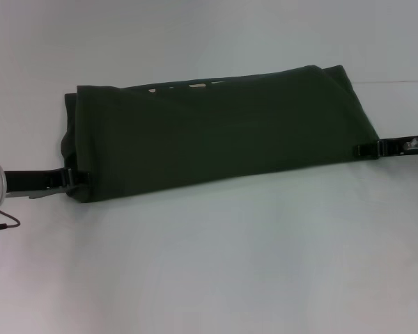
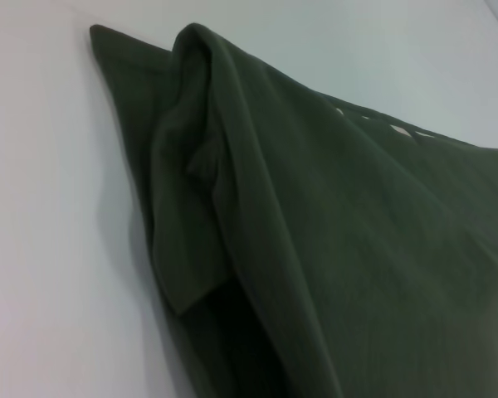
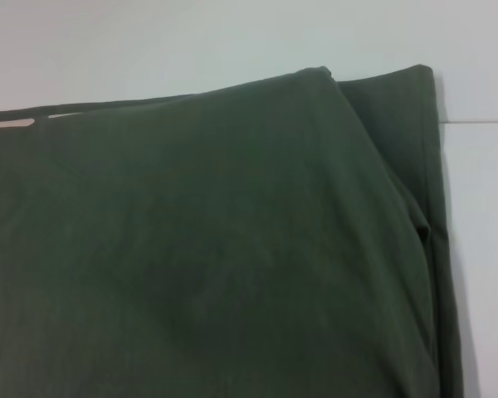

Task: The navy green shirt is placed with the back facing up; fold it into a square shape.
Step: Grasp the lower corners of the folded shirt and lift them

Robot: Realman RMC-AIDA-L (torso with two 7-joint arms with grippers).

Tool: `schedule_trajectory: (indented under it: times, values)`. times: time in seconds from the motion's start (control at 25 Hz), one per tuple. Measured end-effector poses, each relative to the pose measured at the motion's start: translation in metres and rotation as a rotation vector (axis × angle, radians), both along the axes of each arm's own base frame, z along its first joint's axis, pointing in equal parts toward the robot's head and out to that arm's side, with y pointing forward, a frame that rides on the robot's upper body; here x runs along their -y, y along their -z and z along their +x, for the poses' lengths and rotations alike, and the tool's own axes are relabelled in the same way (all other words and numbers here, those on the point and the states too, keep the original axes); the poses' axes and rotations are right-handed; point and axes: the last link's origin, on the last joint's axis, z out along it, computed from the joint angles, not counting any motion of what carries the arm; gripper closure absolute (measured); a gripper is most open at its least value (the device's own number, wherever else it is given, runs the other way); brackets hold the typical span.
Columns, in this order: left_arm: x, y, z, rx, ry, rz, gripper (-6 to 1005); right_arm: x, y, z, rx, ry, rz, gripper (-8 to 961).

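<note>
Broadly, the white bench carries the navy green shirt, folded into a long band across its far half. At the shirt's near corners, the left gripper has its fingers nearly closed on the fabric edge and the right gripper has its fingers part open.

Navy green shirt across table, left gripper at its left edge, right gripper at its right

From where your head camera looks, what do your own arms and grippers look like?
Each ends in a slim black gripper: left gripper, right gripper. The left arm shows a round silver metal section and a thin dark cable looping beneath it; the right carries a small pale marking.
</note>
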Motion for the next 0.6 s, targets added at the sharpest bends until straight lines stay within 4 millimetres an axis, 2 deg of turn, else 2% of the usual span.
schedule_trajectory:
  times: [0.36,0.6]
  values:
    - [-0.0016,-0.0021,-0.0032,-0.015,-0.011,0.021,734,0.0017,0.0004,0.0014,-0.004,0.007,-0.005,431]
    - [-0.0031,-0.0013,0.0002,-0.011,-0.010,0.009,826,0.0034,-0.0002,0.0031,-0.006,0.012,-0.008,438]
